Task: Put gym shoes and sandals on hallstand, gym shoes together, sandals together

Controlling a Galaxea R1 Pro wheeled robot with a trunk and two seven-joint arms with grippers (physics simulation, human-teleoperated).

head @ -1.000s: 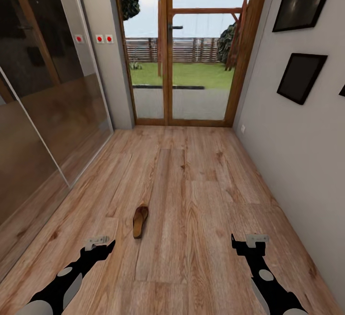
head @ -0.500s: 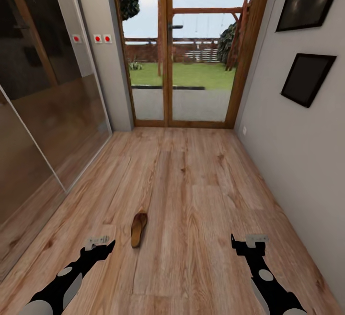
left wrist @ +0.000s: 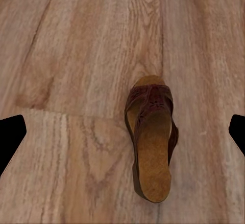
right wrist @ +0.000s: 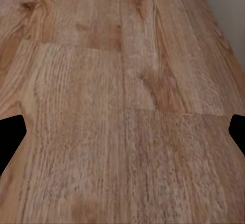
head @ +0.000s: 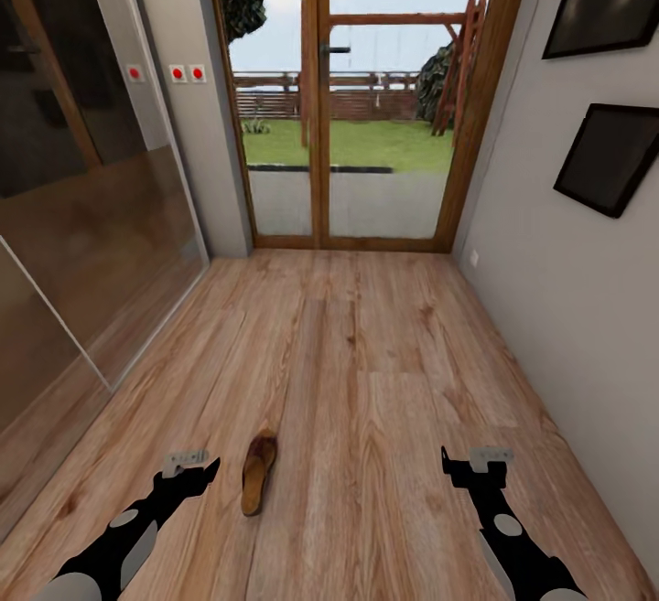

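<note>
Head view: a lone dark-brown strappy sandal (head: 258,474) with tan footbed lies on the wood-plank corridor floor (head: 366,372), just beside the left gripper (head: 189,466); both it and the right gripper (head: 476,462) hang wide open, empty.

1. Legible text, labels, brands, numbers: none found in any view.
2. Small square wall plates with red round centres (head: 188,73), on the grey wall beside the wooden-framed glass door: plain, no lettering can be made out.
3. Dark rectangular black-framed pictures (head: 606,158) on the right-hand wall: dark surfaces, nothing readable.
</note>
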